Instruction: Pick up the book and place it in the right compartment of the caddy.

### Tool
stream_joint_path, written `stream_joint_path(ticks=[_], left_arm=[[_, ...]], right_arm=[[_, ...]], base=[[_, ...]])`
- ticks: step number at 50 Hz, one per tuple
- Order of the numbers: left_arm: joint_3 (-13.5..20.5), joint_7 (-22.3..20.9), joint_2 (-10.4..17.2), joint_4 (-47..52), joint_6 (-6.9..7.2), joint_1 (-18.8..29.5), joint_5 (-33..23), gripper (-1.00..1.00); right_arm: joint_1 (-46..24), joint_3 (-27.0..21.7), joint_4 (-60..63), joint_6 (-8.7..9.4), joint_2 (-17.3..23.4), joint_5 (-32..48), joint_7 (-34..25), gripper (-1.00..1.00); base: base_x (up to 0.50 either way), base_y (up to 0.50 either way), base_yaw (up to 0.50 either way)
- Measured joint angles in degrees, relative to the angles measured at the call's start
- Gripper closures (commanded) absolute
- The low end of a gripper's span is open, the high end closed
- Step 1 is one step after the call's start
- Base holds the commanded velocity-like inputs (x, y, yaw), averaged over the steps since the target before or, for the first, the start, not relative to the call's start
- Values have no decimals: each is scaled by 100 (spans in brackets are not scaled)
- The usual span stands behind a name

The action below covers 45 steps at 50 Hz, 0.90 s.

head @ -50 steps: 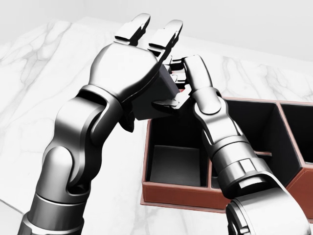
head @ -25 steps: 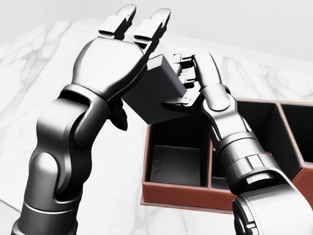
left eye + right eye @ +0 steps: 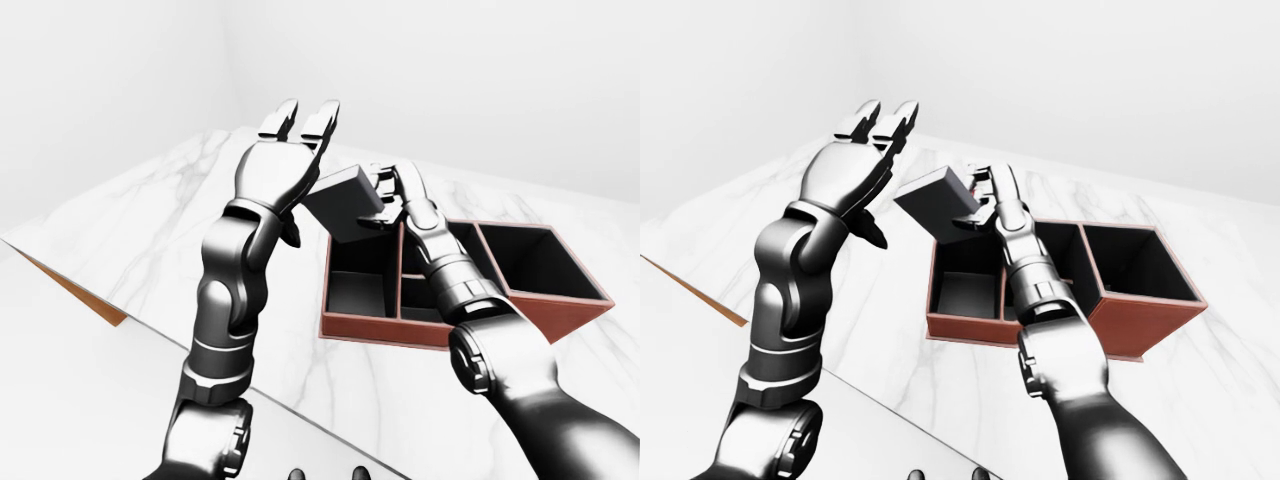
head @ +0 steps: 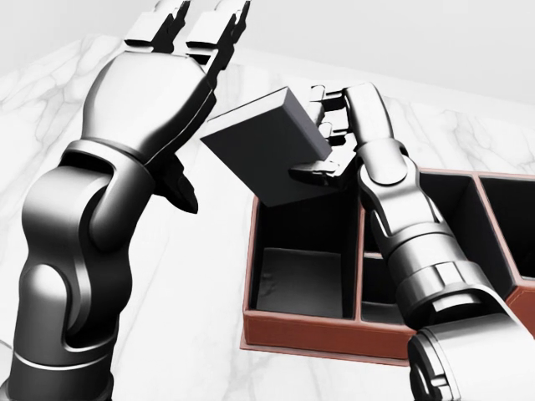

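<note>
Brushed grey metal fills the bottom of the head view, where both forearms rise from the lower edge. Above them lies the red-brown leather caddy with black-lined compartments (image 4: 318,342) on the white marble tabletop with grey veins (image 4: 209,334); its near wall runs along the lower middle of that view, with one open compartment at its left end, narrower divided ones behind the right forearm, and a large square compartment at the right, seen best in the left-eye view.

Higher up, the dark grey slab-shaped book (image 4: 267,154) hangs tilted in the air above the caddy's left end, clear of the table. The right hand (image 4: 334,134) has it: the thumb presses under the book's right edge and the fingers curl over the top of that edge, so this hand is closed round the book. The left hand (image 4: 159,92) stands up at the left with its fingers straight and together, spread flat and holding nothing; its palm is just beside the book's left corner, and whether they touch I cannot tell.

Against the picture half a second ago, the left hand has swung up and to the left, away from the book, whose broad face now shows much more
</note>
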State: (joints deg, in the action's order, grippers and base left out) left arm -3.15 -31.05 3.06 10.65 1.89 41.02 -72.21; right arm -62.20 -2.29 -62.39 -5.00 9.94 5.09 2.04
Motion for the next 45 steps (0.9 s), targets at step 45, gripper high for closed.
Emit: stream_joint_path(ticks=[45], left_arm=[[565,514,649,256,311,-445,1048,-100]], right_arm=[[19,-179,475,0,567,25,-120,100]], base=[[0,0,0]])
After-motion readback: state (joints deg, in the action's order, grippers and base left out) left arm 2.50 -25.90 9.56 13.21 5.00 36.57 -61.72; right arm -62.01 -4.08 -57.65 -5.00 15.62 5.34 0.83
